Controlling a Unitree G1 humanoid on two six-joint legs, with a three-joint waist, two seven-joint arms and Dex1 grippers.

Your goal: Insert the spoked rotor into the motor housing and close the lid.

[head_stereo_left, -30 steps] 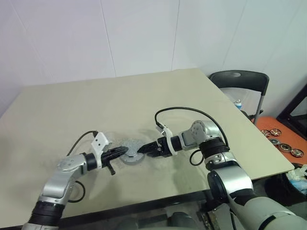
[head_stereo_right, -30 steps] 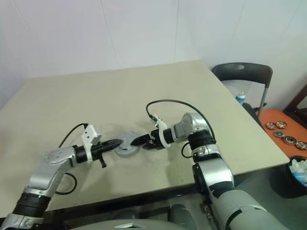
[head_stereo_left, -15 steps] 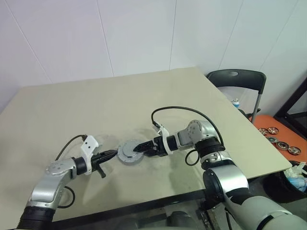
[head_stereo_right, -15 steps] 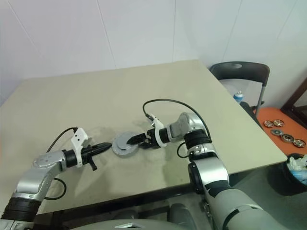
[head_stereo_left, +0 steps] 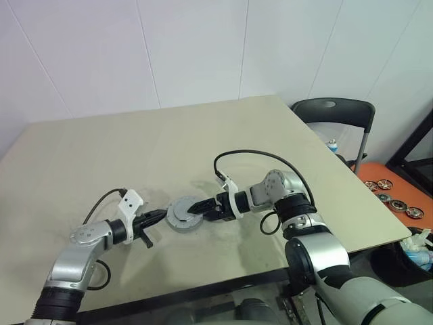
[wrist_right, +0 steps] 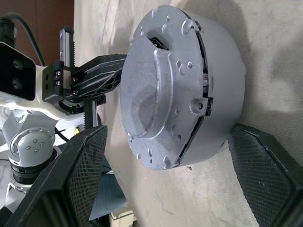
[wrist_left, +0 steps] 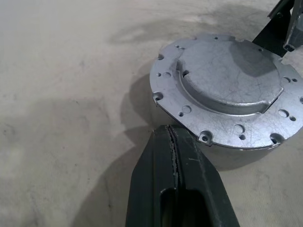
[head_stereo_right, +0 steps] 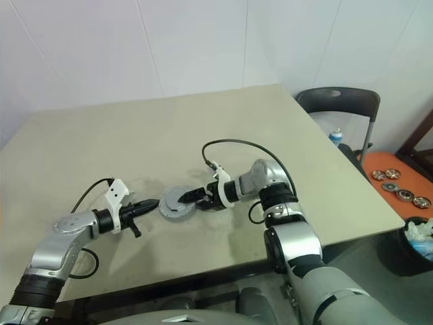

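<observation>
With the lid (wrist_left: 226, 94) seated slightly askew on the motor housing (wrist_right: 215, 90), jamming is risked if pressed by the clenched, empty left gripper (wrist_left: 173, 142) (right gripper (head_stereo_left: 197, 206) spread wide, unclamped, w/ housing between its fingers).

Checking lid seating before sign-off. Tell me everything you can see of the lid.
The lid is a silver-grey cast-looking metal disc with a raised centre and small holes round its flange. It lies flat on the motor housing, on the table. A thin dark seam shows under its rim. The shut left gripper points at its edge; whether they touch, I cannot tell.
</observation>
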